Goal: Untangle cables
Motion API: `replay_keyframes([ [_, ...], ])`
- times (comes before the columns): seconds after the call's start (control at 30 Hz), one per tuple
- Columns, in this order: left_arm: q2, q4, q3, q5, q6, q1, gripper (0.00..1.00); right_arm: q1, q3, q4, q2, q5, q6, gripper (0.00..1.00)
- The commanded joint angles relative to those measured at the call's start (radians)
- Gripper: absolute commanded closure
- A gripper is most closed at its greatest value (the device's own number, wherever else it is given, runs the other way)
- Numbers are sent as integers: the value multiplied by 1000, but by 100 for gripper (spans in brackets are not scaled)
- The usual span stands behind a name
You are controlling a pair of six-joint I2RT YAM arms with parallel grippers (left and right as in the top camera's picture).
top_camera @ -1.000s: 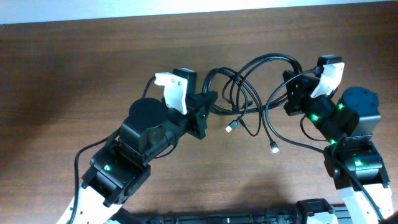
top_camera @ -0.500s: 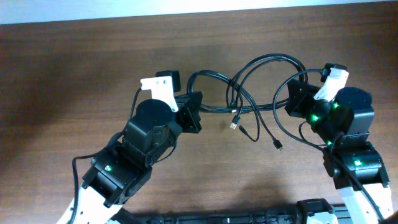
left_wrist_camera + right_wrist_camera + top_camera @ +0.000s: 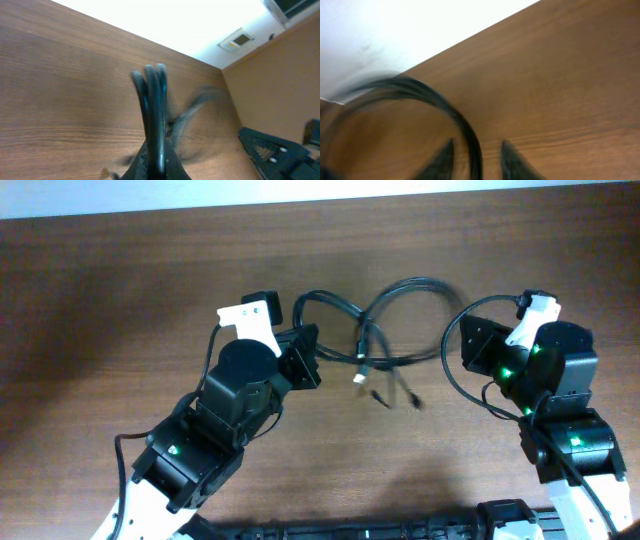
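The cables [image 3: 400, 288] are thin black cords in crossing loops at the middle of the brown table [image 3: 120, 300]. A silver plug [image 3: 358, 380] and a blurred plug end [image 3: 413, 402] hang below the loops. My left gripper [image 3: 308, 358] is shut on several cords at the bundle's left end. In the left wrist view these cords [image 3: 152, 100] rise straight out of the left gripper [image 3: 160, 167]. My right gripper [image 3: 468, 348] is at the bundle's right side. In the right wrist view it [image 3: 477, 144] stands open, and several black cords arch between the fingers without being clamped.
The table's far edge [image 3: 320, 198] meets a white wall at the top. A black cord loop [image 3: 448, 355] curves around the right gripper's left side. Both arm bodies fill the lower left and lower right of the overhead view.
My left gripper has drawn back to the left with the cords. The loops have pulled flatter and the hanging plug ends have swung up and left. The right gripper has shifted slightly right.
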Motion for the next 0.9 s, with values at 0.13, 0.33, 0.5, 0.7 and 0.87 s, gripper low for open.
replay_keyframes([
  [0.13,-7,4,24,-58,-5,8,100,-5,-3,-26,2,37,-5,27],
  [0.33,-7,4,24,-75,-1,8,100,-5,-3,-27,-6,-47,-96,8],
  [0.5,-7,4,24,-80,40,8,100,-5,-3,-21,-6,-124,-167,2],
  [0.7,-7,5,24,-79,173,8,100,-5,-3,1,-6,-307,-344,2],
  [0.87,-7,56,24,72,347,8,100,-5,-3,50,-6,-547,-508,2],
])
